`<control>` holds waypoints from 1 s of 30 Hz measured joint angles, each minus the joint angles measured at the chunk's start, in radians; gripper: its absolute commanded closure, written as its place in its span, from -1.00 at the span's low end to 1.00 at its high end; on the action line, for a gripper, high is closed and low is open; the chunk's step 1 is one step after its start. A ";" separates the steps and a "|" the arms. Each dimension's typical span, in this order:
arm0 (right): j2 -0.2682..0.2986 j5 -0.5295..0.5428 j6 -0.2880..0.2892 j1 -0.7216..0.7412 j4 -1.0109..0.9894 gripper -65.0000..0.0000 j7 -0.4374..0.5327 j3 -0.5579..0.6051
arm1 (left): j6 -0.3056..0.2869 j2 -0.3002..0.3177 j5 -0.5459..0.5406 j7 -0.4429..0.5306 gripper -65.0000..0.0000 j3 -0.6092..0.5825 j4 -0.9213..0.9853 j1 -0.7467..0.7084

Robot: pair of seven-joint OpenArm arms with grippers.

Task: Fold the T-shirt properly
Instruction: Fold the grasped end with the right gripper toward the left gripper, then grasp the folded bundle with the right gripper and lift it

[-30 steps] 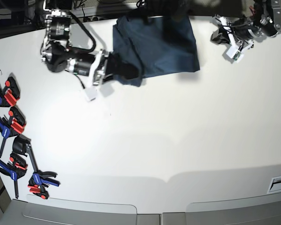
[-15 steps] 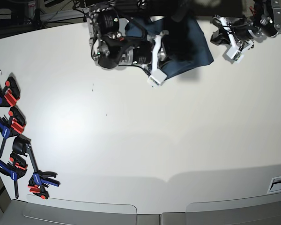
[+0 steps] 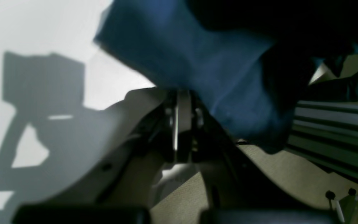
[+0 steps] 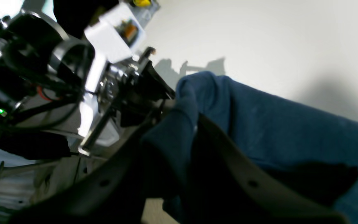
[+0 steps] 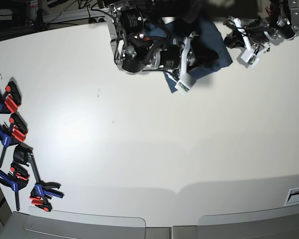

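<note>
The dark teal-blue T-shirt lies bunched at the table's far edge, mostly hidden under my right arm. My right gripper reaches across it, shut on a fold of the cloth. The right wrist view shows this closely: the black fingers of the right gripper pinch a rolled edge of the T-shirt, and the rest drapes to the right. My left gripper hovers just beside the shirt's right edge. In the left wrist view, the left gripper is shut with nothing between its fingers, and the T-shirt hangs blurred just beyond it.
Several blue and red clamps lie along the left edge of the white table. A small label sits at the right edge. Aluminium rails run behind the table's far side.
My right arm has swept from left to right along the far edge, dragging the held shirt edge over the rest of the cloth. The left arm has not moved.
</note>
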State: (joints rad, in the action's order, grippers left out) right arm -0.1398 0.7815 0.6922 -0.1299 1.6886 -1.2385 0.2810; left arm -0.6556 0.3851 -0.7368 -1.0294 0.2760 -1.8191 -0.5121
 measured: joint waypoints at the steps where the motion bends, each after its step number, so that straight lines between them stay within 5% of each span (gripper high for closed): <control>1: -0.002 0.000 0.000 0.000 0.000 1.00 0.000 0.000 | 0.000 0.000 0.000 0.000 1.00 0.000 0.000 0.000; 6: -0.002 0.000 0.000 0.000 0.000 0.96 0.000 0.000 | 0.000 0.000 0.000 0.000 1.00 0.000 0.000 0.000; 9: -0.002 0.004 0.000 0.000 0.000 0.34 0.000 0.000 | 0.000 0.000 0.000 0.000 1.00 0.000 0.000 0.000; 11: -0.002 0.034 0.000 0.000 0.000 0.15 -0.002 0.000 | 0.000 0.000 0.000 0.000 1.00 0.000 0.000 0.000; 18: -0.005 0.301 0.000 0.002 0.000 0.15 -0.098 0.000 | 0.000 0.000 0.000 0.000 1.00 0.000 0.000 0.000; 23: -0.005 0.248 0.000 0.019 0.018 0.15 -0.109 -0.050 | 0.000 0.000 0.000 0.000 1.00 0.000 0.000 0.000; 30: -0.007 0.178 0.000 0.066 0.035 0.15 -0.080 -0.288 | 0.000 0.000 0.000 0.000 1.00 0.000 0.000 0.000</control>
State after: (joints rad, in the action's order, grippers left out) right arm -0.1471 0.9596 0.6926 -0.0635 1.7241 -1.3182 -0.0071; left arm -0.6556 0.3851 -0.7368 -1.0294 0.2760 -1.8191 -0.5117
